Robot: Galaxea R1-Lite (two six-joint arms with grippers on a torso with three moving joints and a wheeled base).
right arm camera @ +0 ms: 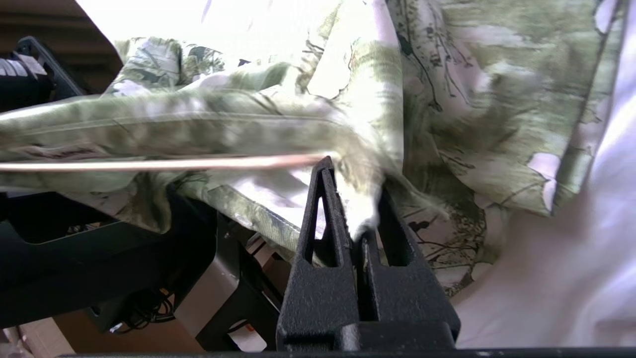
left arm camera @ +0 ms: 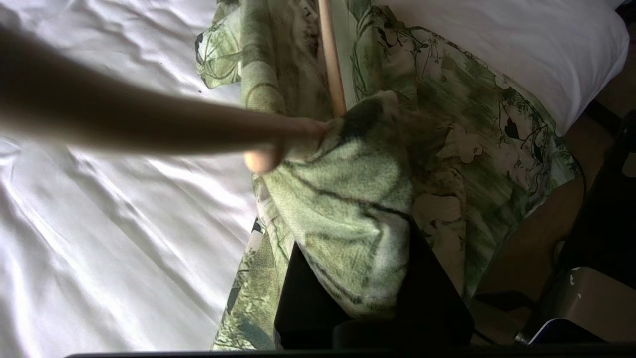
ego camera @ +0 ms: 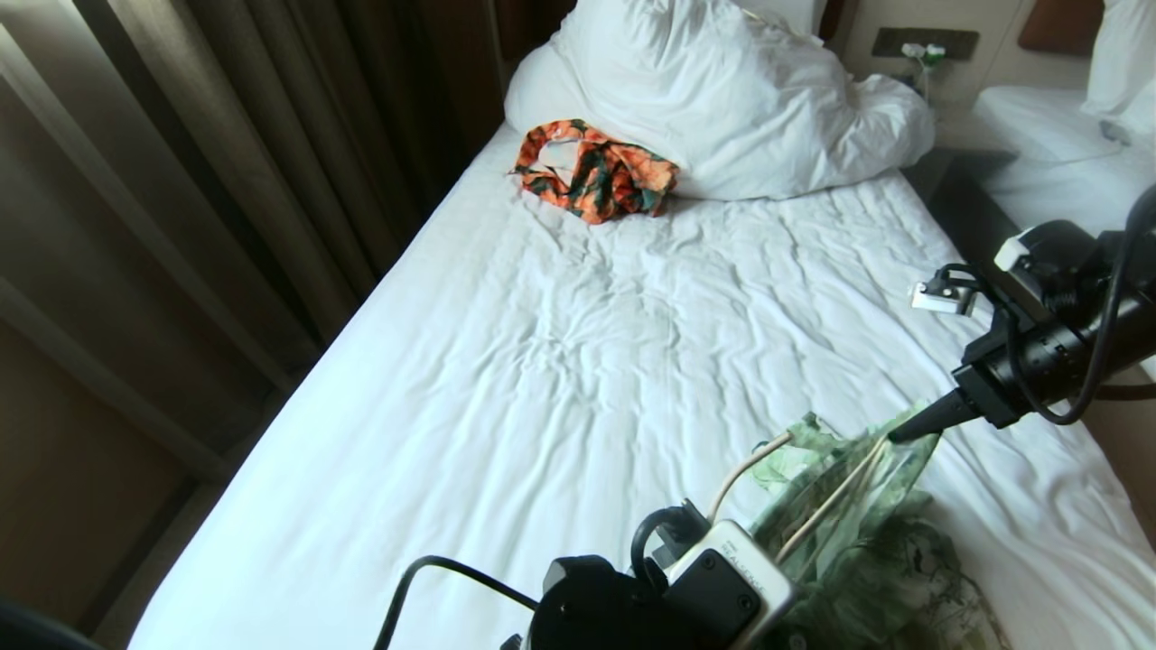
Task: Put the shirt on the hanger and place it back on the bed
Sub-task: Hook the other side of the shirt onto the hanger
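The right gripper (right arm camera: 354,199) pinches a fold of the shirt (right arm camera: 447,99) between its 2 closed black fingers (right arm camera: 323,219); the thin cream hanger (right arm camera: 149,163) rod runs sideways to the fingertips, under bunched green fabric; white bed (right arm camera: 571,258) sheet lies beyond the cloth.

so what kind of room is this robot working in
Most likely a hotel bedroom: a large bed with wrinkled white sheets and a big white pillow, a second white bed across a dark gap, and heavy curtains along the left side.
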